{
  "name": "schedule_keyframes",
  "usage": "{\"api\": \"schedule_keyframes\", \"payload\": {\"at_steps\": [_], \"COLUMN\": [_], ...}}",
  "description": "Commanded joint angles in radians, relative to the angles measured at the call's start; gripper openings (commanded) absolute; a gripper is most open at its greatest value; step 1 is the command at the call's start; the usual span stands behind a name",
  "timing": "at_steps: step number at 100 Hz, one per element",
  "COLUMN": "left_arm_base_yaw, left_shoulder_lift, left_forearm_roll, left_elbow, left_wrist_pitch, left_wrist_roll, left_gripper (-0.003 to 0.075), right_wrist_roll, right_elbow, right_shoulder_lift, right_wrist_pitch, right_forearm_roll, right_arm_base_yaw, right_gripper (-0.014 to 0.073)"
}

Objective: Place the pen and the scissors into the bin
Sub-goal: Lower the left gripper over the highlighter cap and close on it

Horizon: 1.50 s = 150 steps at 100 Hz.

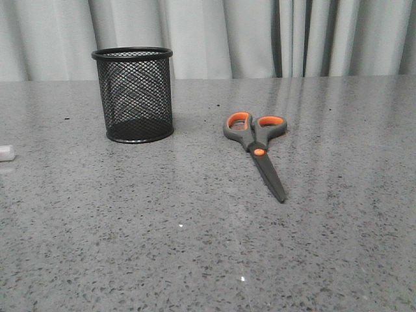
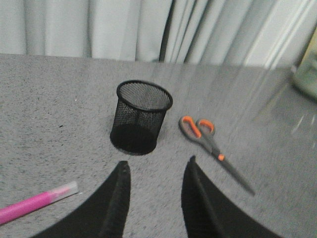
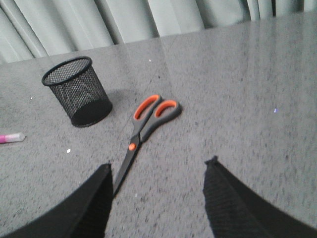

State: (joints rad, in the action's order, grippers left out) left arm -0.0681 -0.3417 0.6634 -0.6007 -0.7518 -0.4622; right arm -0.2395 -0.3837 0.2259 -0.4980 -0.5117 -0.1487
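Observation:
The black mesh bin (image 1: 134, 94) stands upright at the back left of the grey table; nothing shows through its mesh. The scissors (image 1: 257, 147) lie flat to its right, closed, handles toward the back, blades pointing forward. Of the pink pen only the whitish cap (image 1: 6, 152) shows at the front view's left edge; it lies flat in the left wrist view (image 2: 34, 202) and its cap end shows in the right wrist view (image 3: 11, 138). Neither gripper shows in the front view. My left gripper (image 2: 157, 164) is open and empty above the table, short of the bin (image 2: 141, 116). My right gripper (image 3: 159, 165) is open and empty, short of the scissors (image 3: 148, 128).
A grey speckled table (image 1: 208, 247) runs back to a pale curtain (image 1: 260, 32). A blurred pale object (image 2: 307, 69) shows at the edge of the left wrist view.

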Motion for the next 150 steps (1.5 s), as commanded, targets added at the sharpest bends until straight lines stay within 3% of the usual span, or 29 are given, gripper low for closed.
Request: {"api": "schedule_keyframes", "payload": {"at_steps": [1, 7, 26, 46, 58, 85, 105, 136, 150], "left_arm_base_yaw": [0.000, -0.017, -0.138, -0.249, -0.286, -0.284, -0.282, -0.196, -0.167], "left_shoulder_lift": [-0.152, -0.237, -0.407, -0.570, -0.681, -0.889, -1.009, -1.136, -1.166], "left_forearm_roll": [-0.101, -0.164, -0.295, -0.517, -0.577, -0.625, -0.672, -0.634, -0.612], "left_elbow": [-0.180, -0.268, -0.397, -0.421, -0.421, -0.450, -0.540, -0.661, -0.661], "left_wrist_pitch": [-0.133, -0.223, -0.319, -0.365, -0.390, -0.387, -0.387, -0.436, -0.439], "left_wrist_roll": [-0.122, -0.199, -0.532, -0.532, -0.561, -0.770, -0.769, -0.792, -0.801], "left_gripper": [0.0211, 0.0213, 0.0213, 0.0214, 0.0214, 0.0213, 0.0213, 0.0214, 0.0273], "right_wrist_roll": [-0.038, -0.038, -0.038, -0.038, -0.038, -0.038, -0.038, -0.038, -0.038], "right_elbow": [-0.052, -0.057, -0.057, -0.057, -0.055, -0.055, -0.055, -0.023, -0.014], "right_shoulder_lift": [0.050, 0.057, 0.057, 0.057, 0.057, 0.057, 0.057, 0.057, 0.057], "right_wrist_pitch": [0.115, 0.117, 0.109, 0.109, 0.107, 0.098, 0.095, 0.092, 0.092], "right_forearm_roll": [-0.003, -0.003, -0.003, -0.003, -0.003, -0.005, -0.005, -0.005, -0.005], "right_arm_base_yaw": [-0.002, -0.004, -0.023, -0.052, -0.060, -0.062, -0.092, -0.102, -0.102], "right_gripper": [0.0381, 0.0381, 0.0380, 0.0380, 0.0380, 0.0380, 0.0380, 0.0380, 0.0380]}}
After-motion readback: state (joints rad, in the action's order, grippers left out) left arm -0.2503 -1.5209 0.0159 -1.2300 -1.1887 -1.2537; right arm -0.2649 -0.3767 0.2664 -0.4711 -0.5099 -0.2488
